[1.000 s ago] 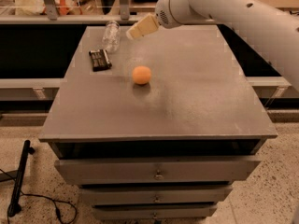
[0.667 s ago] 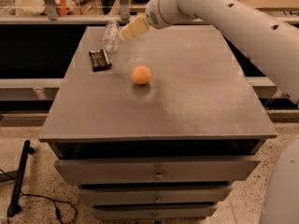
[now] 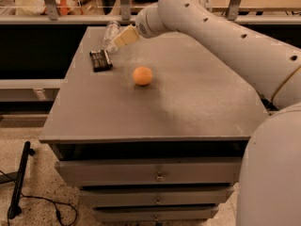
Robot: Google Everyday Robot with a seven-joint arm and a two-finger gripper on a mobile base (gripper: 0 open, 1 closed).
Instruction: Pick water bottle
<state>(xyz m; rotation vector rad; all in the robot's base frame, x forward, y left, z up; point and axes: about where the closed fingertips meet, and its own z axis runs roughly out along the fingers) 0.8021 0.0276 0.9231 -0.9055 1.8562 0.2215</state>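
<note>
The water bottle (image 3: 110, 32) is small, clear and ribbed, and lies near the far left corner of the grey table (image 3: 188, 112). My gripper (image 3: 121, 39), with cream-coloured fingers, reaches in from the right and hangs above the table near the bottle's lower right side, partly covering it. The white arm (image 3: 221, 36) stretches across the far side of the table.
A flat black packet (image 3: 100, 60) lies just in front of the bottle. An orange ball (image 3: 142, 76) sits near the table's middle. Drawers (image 3: 155, 173) are under the tabletop. A black cable (image 3: 19, 182) lies on the floor at left. Railings stand behind the table.
My gripper has moved left across the far side of the table, from beside the bottle to above the table nearer to it. The ball and packet have not moved.
</note>
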